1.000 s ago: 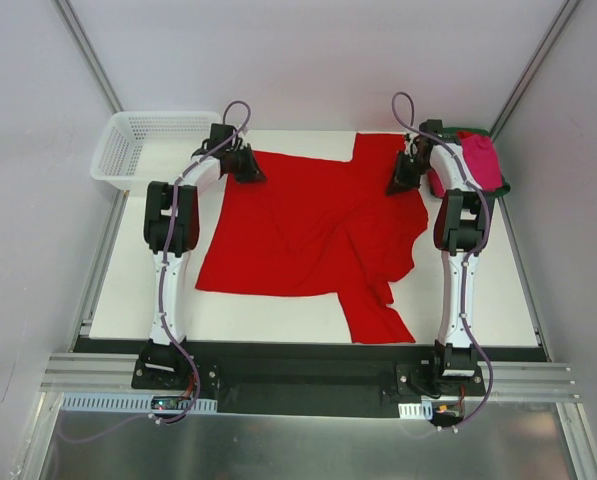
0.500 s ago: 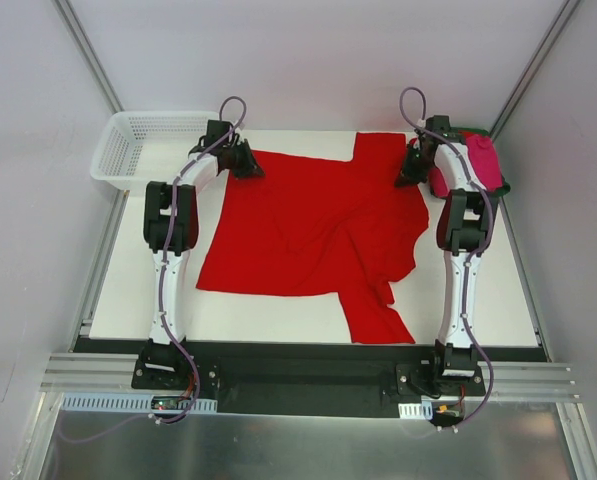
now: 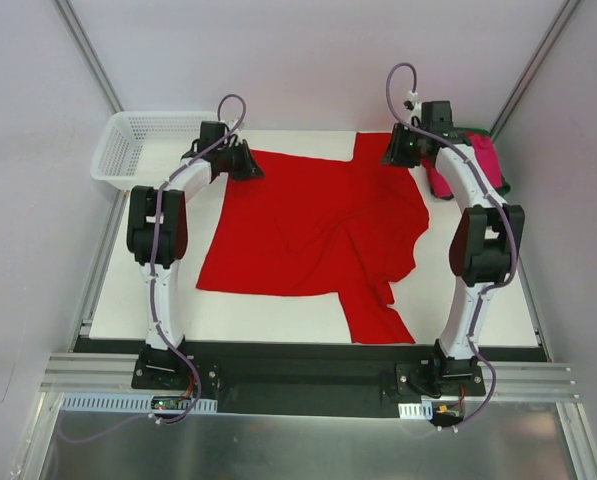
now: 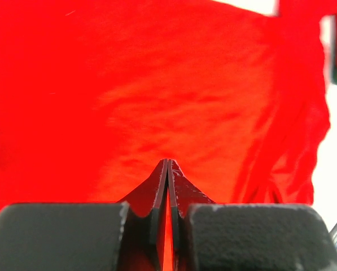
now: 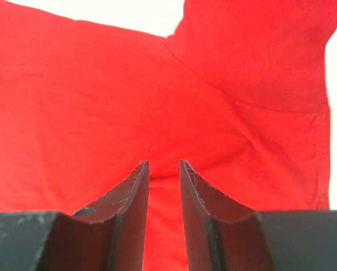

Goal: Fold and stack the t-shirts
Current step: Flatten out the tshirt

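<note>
Far left: white mesh basket [image 3: 128, 150], at the table's [image 3: 478, 290] corner.

Left gripper [image 4: 167, 164] is set at the far-left corner of the bright red t-shirt [image 3: 308, 225]. Its jaws are fully closed; whether cloth is pinched cannot be told.

The shirt is spread mid-table, rumpled toward the right, with one sleeve trailing near.

Right gripper [image 5: 163, 169] is held over the far-right shoulder. Its jaws are slightly parted with nothing between them.

Far right: magenta-pink t-shirt [image 3: 483, 160] on a small stack.

Step judged: flattening before the first fold. The next move calls for a fresh grip on the far-right edge, matched to the left, so both corners can be carried near together.
</note>
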Available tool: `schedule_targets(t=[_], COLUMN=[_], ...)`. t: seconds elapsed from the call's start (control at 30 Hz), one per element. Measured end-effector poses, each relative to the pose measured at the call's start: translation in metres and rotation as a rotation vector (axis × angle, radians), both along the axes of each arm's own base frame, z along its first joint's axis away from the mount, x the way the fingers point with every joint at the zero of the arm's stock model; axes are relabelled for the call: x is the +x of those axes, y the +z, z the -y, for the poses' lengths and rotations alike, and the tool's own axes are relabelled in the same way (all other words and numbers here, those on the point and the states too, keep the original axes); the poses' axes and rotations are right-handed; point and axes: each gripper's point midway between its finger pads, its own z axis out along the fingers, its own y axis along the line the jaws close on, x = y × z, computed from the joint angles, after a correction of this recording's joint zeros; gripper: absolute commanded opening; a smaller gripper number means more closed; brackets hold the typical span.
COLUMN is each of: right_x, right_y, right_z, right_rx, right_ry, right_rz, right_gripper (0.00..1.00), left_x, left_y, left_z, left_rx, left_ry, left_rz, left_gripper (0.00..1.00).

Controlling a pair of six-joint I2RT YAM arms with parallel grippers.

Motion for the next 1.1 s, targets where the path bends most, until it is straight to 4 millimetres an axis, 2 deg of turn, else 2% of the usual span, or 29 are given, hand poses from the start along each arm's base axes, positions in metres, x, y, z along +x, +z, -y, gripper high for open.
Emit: schedule_targets(t=[0.1,0.17,0.27,0.4,0.47,0.57,0.73,0.8,0.9,1.1], right_x=[-0.006,-0.013,-0.034,-0.096,-0.122,-0.142,-0.162,-0.166,-0.173,-0.181], right_y=[0.032,0.036,0.015,-0.039,-0.047,-0.031,0.035,0.056,0.072,0.069], right_z=[-0.002,-0.001,0.008,0.026,0.033,0.045,0.069,0.076,0.083,0.088], right_rx=[0.006,-0.001,-0.036,-0.104,-0.121,-0.137,-0.152,-0.157,-0.170,-0.194], right_ry=[0.004,-0.002,-0.049,-0.159,-0.199,-0.270,-0.394,-0.426,-0.457,-0.467], right_rz=[0.059,0.056,-0.007,-0.182,-0.227,-0.187,0.014,0.077,0.119,0.097], right_gripper=[0.31,0.31,0.31,0.31,0.31,0.31,0.32,0.33,0.33,0.33], left_x=[-0.009,-0.017,-0.029,-0.052,-0.060,-0.071,-0.095,-0.102,-0.108,-0.109], left_y=[0.029,0.043,0.048,0.037,0.031,0.019,0.001,-0.004,-0.011,-0.036], left_z=[0.009,0.020,0.045,0.095,0.130,0.183,0.251,0.268,0.287,0.287], left_rx=[-0.010,-0.025,-0.050,-0.079,-0.101,-0.140,-0.191,-0.206,-0.223,-0.211], left_ry=[-0.027,-0.060,-0.123,-0.245,-0.323,-0.429,-0.560,-0.591,-0.620,-0.601], left_rz=[0.068,0.104,0.126,0.101,0.099,0.089,0.061,0.055,0.049,0.000], left_gripper=[0.00,0.00,0.00,0.00,0.00,0.00,0.00,0.00,0.00,0.00])
